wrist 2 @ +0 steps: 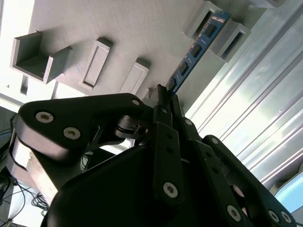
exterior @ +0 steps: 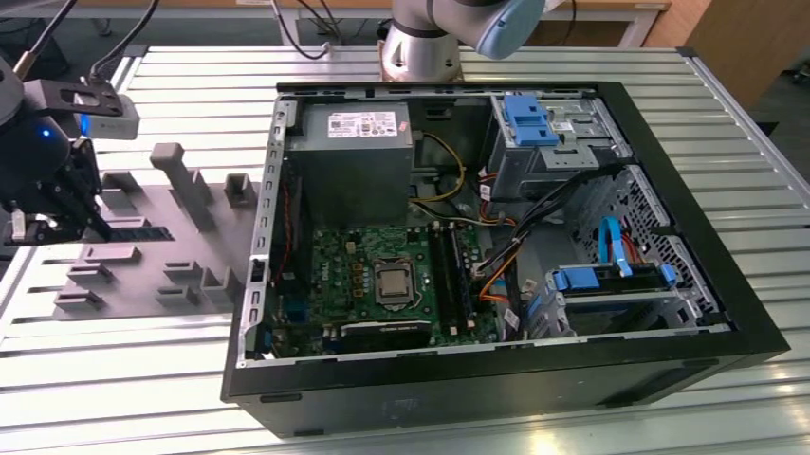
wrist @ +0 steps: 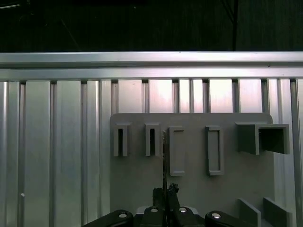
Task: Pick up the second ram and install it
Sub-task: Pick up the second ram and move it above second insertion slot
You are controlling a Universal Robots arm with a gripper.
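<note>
The second ram (wrist 2: 196, 47) is a thin blue stick with black chips, and its far end lies between two raised blocks of the grey fixture plate (wrist 2: 118, 28). My gripper (wrist 2: 163, 92) is shut on its near end. In the first wrist view the second ram (wrist: 164, 156) appears edge-on as a thin dark line running away from my gripper (wrist: 165, 193) across the fixture plate (wrist: 137, 179). In the exterior view my gripper (exterior: 70, 220) stands at the far left over the fixture plate (exterior: 165, 256), with the ram (exterior: 137, 227) a dark strip beside it.
An open computer case (exterior: 506, 374) lies at the middle and right of the ribbed metal table (exterior: 127, 379). Inside are the green motherboard (exterior: 341, 265), long black slots (exterior: 450, 275), a grey power supply (exterior: 355, 161), coloured cables and blue drive brackets (exterior: 608, 280). The arm's base (exterior: 424, 43) stands behind the case.
</note>
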